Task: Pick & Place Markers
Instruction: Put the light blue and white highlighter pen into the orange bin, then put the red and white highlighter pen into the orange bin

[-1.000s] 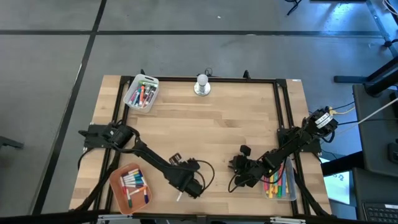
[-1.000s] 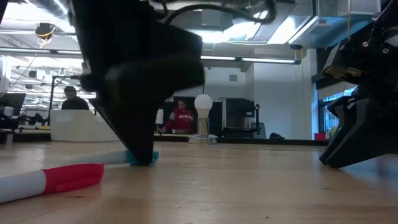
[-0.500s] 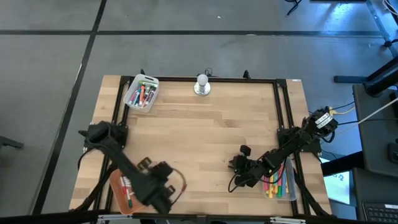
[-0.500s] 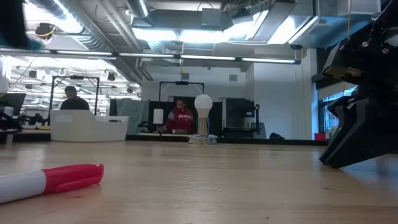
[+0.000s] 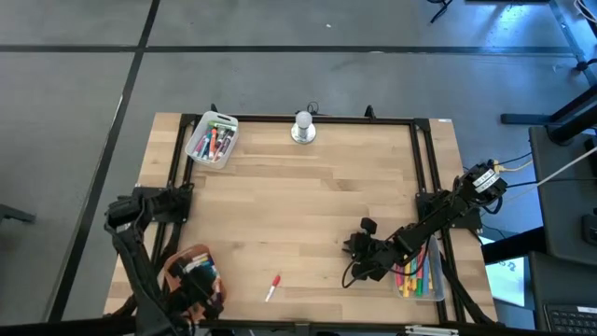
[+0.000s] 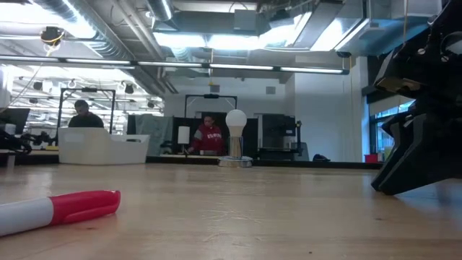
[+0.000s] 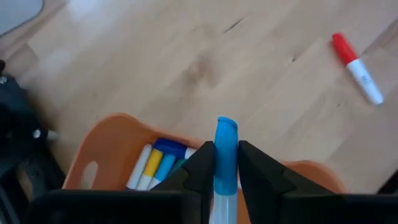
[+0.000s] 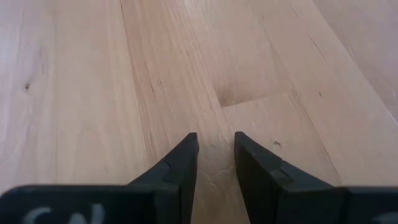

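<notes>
A blue-capped marker (image 7: 225,155) is pinched in the left gripper (image 7: 224,163) right above the orange tray (image 7: 109,138) at about 7 o'clock on the table (image 5: 308,196), so that one looks nearly done. One red-capped marker (image 5: 271,287) is left loose at 6 o'clock. The right gripper (image 5: 357,259) is parked near 4 o'clock, fingers slightly apart, nothing held.

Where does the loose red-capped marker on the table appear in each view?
High view: red marker near the front edge, right of the orange tray.
Low view: lower left, close, lying flat.
Left wrist view: upper right.
Right wrist view: not in it.
Shared landmark: the orange tray.
</notes>
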Motion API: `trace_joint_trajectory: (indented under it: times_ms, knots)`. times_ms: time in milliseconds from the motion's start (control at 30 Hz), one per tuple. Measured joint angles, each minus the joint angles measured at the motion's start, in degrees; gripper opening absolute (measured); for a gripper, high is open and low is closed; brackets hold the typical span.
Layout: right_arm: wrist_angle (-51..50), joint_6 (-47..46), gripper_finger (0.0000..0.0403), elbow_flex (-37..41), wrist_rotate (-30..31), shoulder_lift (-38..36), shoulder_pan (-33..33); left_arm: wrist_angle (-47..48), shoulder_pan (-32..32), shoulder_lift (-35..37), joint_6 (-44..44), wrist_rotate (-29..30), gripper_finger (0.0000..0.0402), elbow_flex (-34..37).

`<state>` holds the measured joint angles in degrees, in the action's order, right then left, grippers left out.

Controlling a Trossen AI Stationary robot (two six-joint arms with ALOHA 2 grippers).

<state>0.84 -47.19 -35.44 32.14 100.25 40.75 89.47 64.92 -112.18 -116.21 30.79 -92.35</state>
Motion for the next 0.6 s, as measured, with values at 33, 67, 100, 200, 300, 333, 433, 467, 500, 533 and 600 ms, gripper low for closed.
trace_joint_trajectory:
  times_ms: [33, 67, 100, 200, 300, 333, 433, 467, 500, 533, 600]
  knots:
    - [-0.03, -0.02, 0.0106, 0.0, 0.01, 0.0, 0.0, -0.32, 0.26, -0.17, -0.14, -0.45, 0.0069, 0.41]
    - [-0.04, -0.11, 0.0106, 0.0, 0.0, 0.0, 0.01, -0.92, 0.28, -0.25, -0.04, -0.8, 0.0072, 0.8]
    - [-0.04, -0.17, 0.0106, 0.0, 0.02, 0.0, 0.02, -1.33, 0.22, -0.29, 0.43, -1.12, 0.0075, 1.25]
    - [-0.07, -0.21, 0.0106, 0.0, 0.0, 0.0, 0.02, -0.75, -0.39, -0.29, 1.73, -1.92, 0.0087, 2.34]
    - [-0.07, -0.23, 0.0106, 0.0, 0.01, 0.0, 0.02, 0.0, -1.66, -0.29, 1.91, -0.43, 0.0103, 2.61]
    - [-0.07, -0.23, 0.0106, 0.0, 0.02, 0.0, 0.02, 0.16, -2.42, -0.29, 1.91, 0.97, 0.0109, 2.61]
    - [-0.07, -0.21, 0.0106, 0.0, 0.02, 0.0, 0.02, -0.1, -5.75, -0.29, 0.06, 9.63, 0.0124, 2.6]
    - [-0.07, -0.22, 0.0106, 0.0, 0.02, 0.0, 0.02, -0.88, -7.29, -0.29, -1.73, 14.06, 0.0128, 2.6]
    - [-0.07, -0.22, 0.0106, 0.0, 0.03, 0.0, 0.02, -2.6, -9.12, -0.29, -3.36, 18.48, 0.0132, 2.6]
    - [-0.07, -0.28, 0.0106, 0.0, 0.14, 0.0, 0.02, -5.18, -11.1, -0.29, -4.02, 21.66, 0.0136, 2.6]
    - [-0.07, -0.43, 0.0106, 0.0, 0.26, 0.0, 0.02, -11.51, -15.41, -0.29, -1.2, 22.45, 0.0142, 2.6]
